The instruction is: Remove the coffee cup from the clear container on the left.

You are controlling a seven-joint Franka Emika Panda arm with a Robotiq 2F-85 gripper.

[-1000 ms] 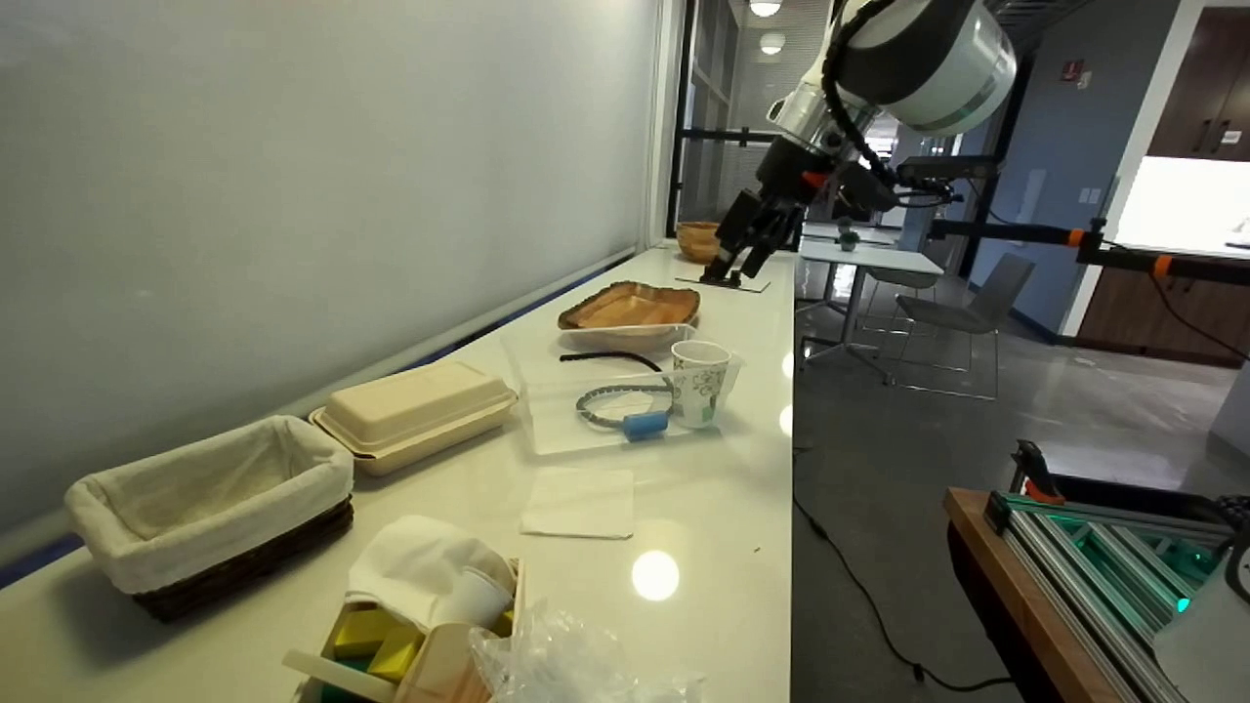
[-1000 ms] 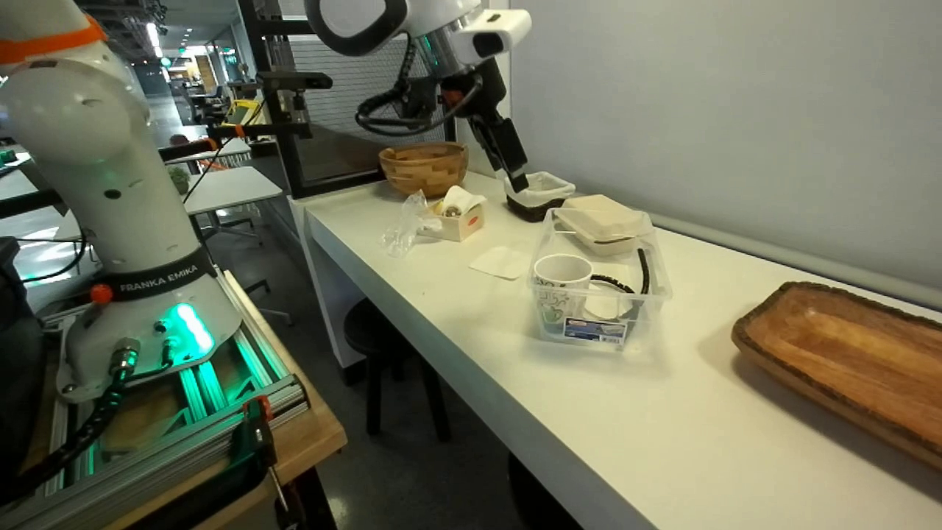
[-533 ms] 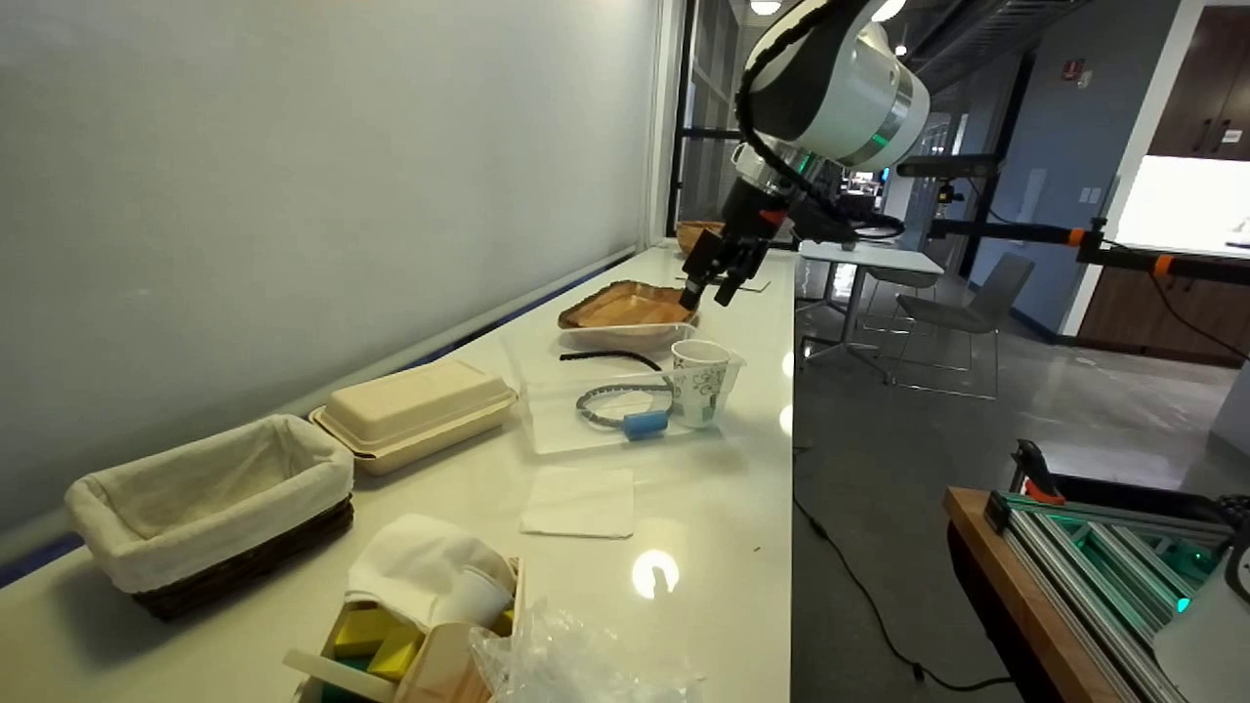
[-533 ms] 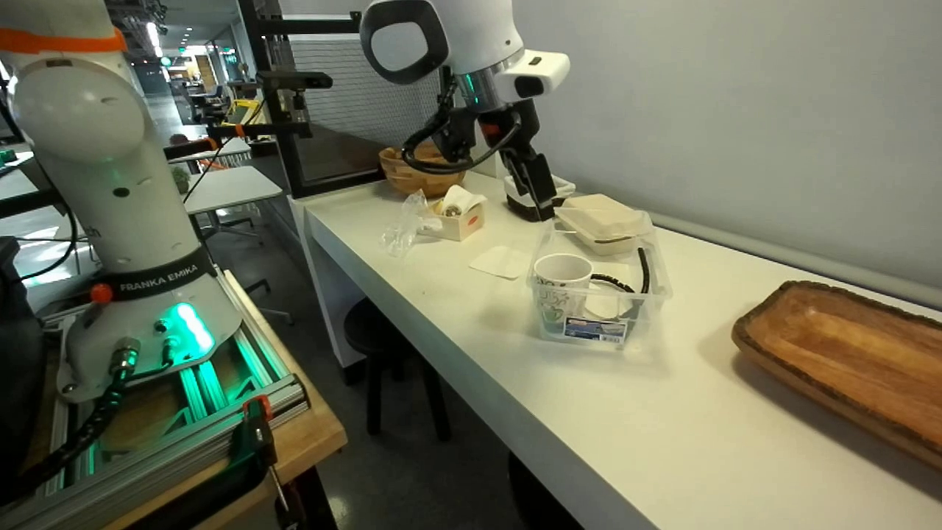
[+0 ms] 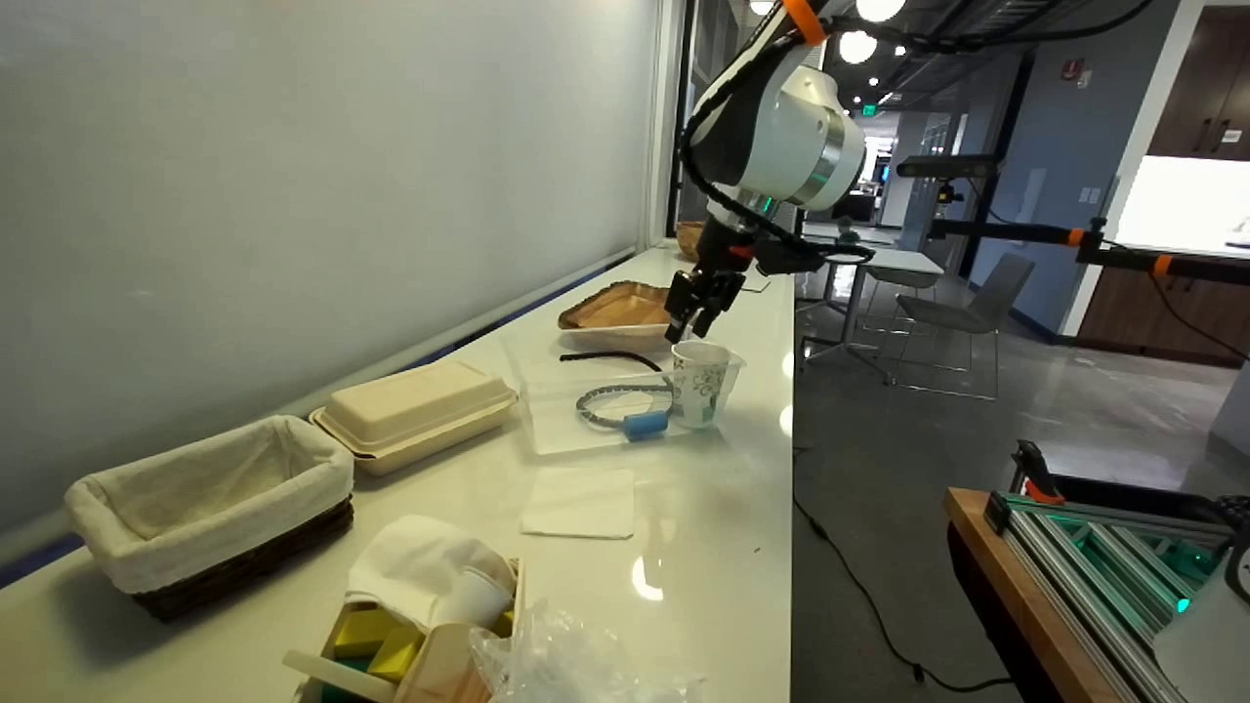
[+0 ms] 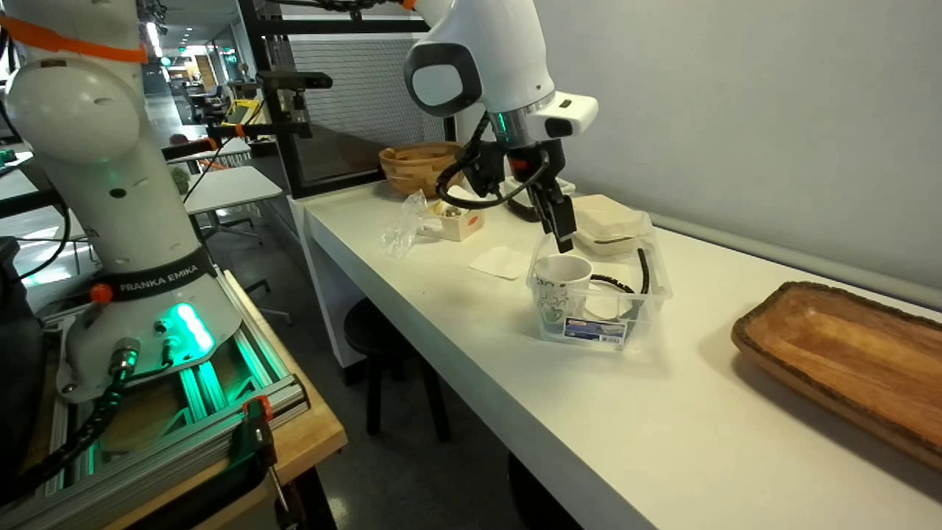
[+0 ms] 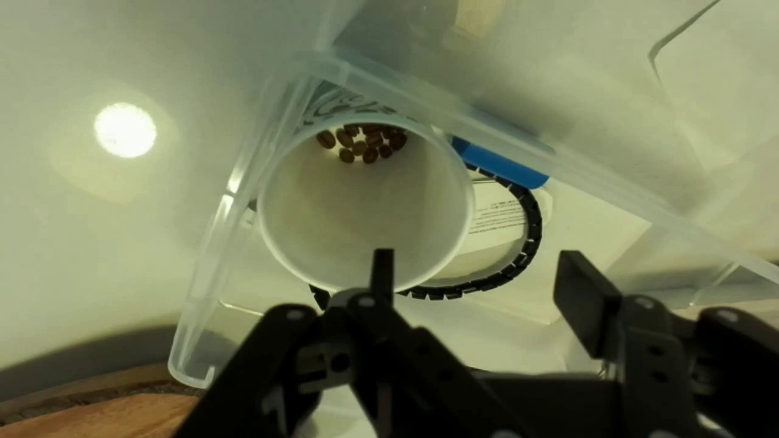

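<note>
The coffee cup (image 5: 697,395) is white paper with a grey-green pattern. It stands upright in a corner of the clear container (image 5: 534,422), a rectangular transparent plastic bin. The cup (image 6: 559,291) and bin (image 6: 651,324) also show in an exterior view. In the wrist view I look into the cup (image 7: 359,207), with brown beans at its bottom. My gripper (image 7: 479,274) is open and empty. In that view one finger (image 7: 382,271) overlaps the cup's opening and the other lies beyond its rim. In both exterior views the gripper (image 5: 687,333) is above the bin, just over the cup's rim.
Inside the bin lie a black segmented cable (image 7: 523,243) and a blue cylinder (image 7: 505,164). A wooden tray (image 6: 846,346), a lidded tan box (image 5: 420,405), a cloth-lined basket (image 5: 210,513) and a napkin (image 5: 578,503) stand or lie around it. The counter's edge is near the cup.
My gripper has moved over the counter and down, from well away from the bin to above the cup. The cup and bin have not moved.
</note>
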